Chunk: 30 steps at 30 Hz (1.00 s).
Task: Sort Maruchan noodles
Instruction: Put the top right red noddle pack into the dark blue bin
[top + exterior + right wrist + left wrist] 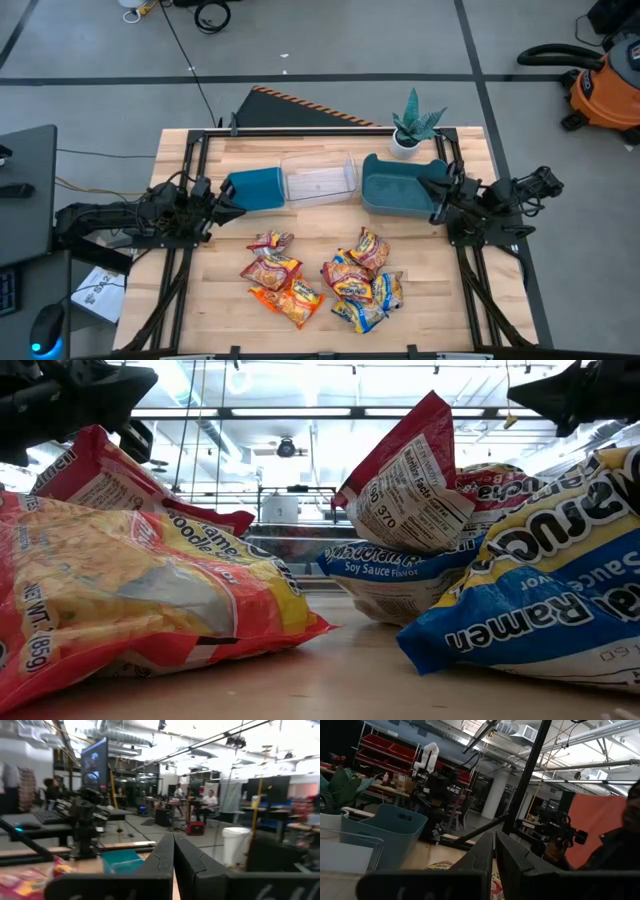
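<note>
A: Where do the Maruchan noodles (pixel 322 280) lie?

B: Heaped at the table's six o'clock. From the left gripper (pixel 228 205) they sit around four o'clock; from the right gripper (pixel 437 199), around eight.

A: Nearer arm?

B: Probably left, toward the orange packets (pixel 272 270). Both grippers' fingers are pressed together, holding nothing.

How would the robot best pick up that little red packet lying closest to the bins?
Probably straight from above, pinching across the narrow middle of the red packet. It lies flat on the table, touching the packet just in front of it, so fingers have little room on that side. The left gripper is nearer; both grippers look shut now.
</note>
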### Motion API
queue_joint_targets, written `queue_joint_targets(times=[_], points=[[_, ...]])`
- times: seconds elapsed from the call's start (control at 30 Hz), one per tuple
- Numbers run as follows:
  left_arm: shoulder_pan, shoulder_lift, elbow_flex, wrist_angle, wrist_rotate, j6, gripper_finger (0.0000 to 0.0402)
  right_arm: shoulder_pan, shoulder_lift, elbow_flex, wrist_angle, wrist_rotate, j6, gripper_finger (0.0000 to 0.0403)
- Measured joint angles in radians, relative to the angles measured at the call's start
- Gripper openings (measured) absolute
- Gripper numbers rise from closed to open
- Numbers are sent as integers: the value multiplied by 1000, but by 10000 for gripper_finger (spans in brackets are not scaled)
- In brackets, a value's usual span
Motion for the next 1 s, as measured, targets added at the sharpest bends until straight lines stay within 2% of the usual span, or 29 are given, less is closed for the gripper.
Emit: queue_joint_targets(times=[0.17,0.33,0.43,0.53,0.77,1.0], points=[[0,0,0,0,0,0,27,-9,110,28,14,-23,87,11],[0,0,0,0,0,0,27,-55,271,196,-97,-21,89,9],[0,0,0,0,0,0,27,-92,372,306,-204,-38,159,9],[0,0,0,0,0,0,27,-126,477,375,-275,-112,258,10],[0,0,0,0,0,0,27,-157,792,458,-319,-329,458,11],[0,0,0,0,0,0,27,-157,1106,620,-451,-429,554,31]])
